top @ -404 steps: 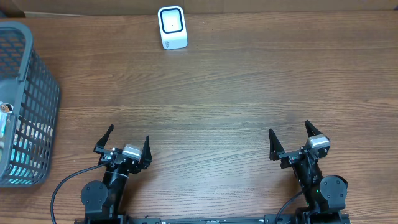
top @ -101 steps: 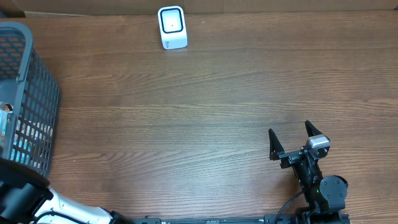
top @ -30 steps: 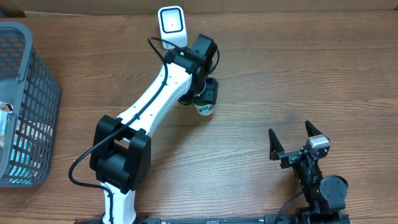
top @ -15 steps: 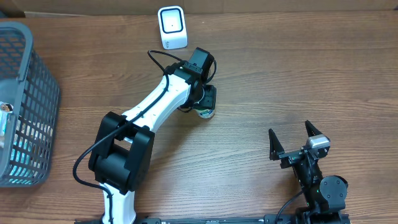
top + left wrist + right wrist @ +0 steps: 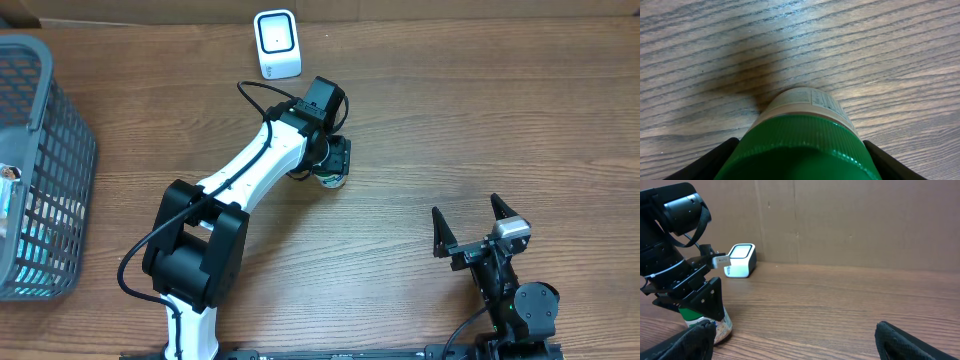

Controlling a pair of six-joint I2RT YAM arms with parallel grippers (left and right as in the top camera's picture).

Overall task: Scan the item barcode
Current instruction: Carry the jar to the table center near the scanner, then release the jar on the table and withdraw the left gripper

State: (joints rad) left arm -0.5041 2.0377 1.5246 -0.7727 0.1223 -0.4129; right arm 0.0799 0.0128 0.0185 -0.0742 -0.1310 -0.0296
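The item is a small jar (image 5: 331, 181) with a green ribbed cap (image 5: 800, 140) and a pale printed label (image 5: 822, 103). It stands on the wooden table about a hand's width in front of the white barcode scanner (image 5: 276, 44). My left gripper (image 5: 334, 166) reaches down over the cap, one black finger close on each side, open a little with only thin dark slits between fingers and cap. The right wrist view shows the jar's base (image 5: 722, 326) resting on the table below the left gripper (image 5: 692, 302). My right gripper (image 5: 470, 226) stands wide open near the front right.
A grey mesh basket (image 5: 45, 150) holding more items sits at the left edge. The scanner (image 5: 740, 260) faces up near the back edge, by a cardboard wall (image 5: 850, 220). Bare wood lies between the jar and the right gripper (image 5: 797, 344).
The left arm carried the jar in to a spot in front of the scanner and set it down on the table. Its jaws have since widened a little around the cap. The right arm has not moved.
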